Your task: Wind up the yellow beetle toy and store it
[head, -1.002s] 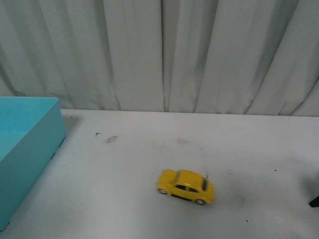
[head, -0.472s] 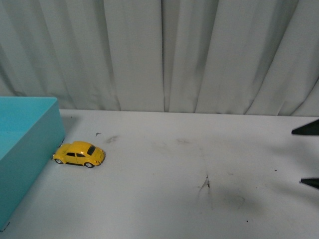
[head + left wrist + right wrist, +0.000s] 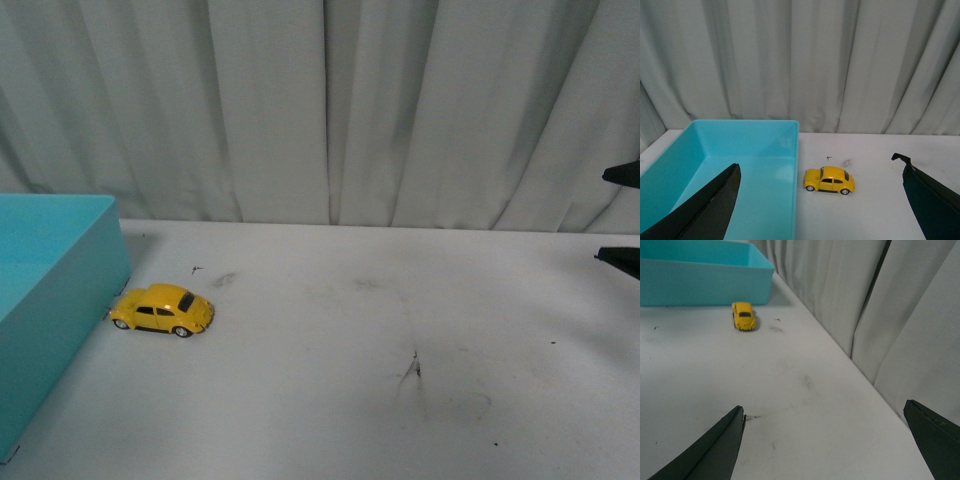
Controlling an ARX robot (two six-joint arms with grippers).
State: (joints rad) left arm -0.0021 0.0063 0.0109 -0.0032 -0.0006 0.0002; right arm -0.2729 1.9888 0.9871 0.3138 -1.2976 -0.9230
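Backdrop: pale grey pleated curtain (image 3: 330, 110) hanging behind the whole scene. In front of it, a white tabletop (image 3: 350, 420), scuffed, with a dark smudge (image 3: 415, 370) near the middle. At the robot's left stands an open turquoise plastic bin (image 3: 60, 270) with straight walls; nothing shows inside it in the left wrist view (image 3: 796, 150). The small glossy yellow beetle toy (image 3: 162, 310) sits upright on its wheels on the table, outside the bin, just beside the bin's outer wall near the far corner. Nose towards the wall, rear window facing away; the left wrist view (image 3: 829, 180) shows a narrow gap between car and bin. The right wrist view picks it up far off (image 3: 743, 316), close to the bin. Left gripper (image 3: 816, 161): not seen from the front. In its own camera it is held high, with dark fingers spread wide, one over the bin's interior, the other over bare table, gripping nothing. Right gripper (image 3: 600, 216): only two dark tips at the front view's right edge, one above the other, pointing inward, raised off the table and well apart from the toy. In its own camera (image 3: 824, 407) the fingers are likewise spread wide and empty, aimed along the table towards the car.
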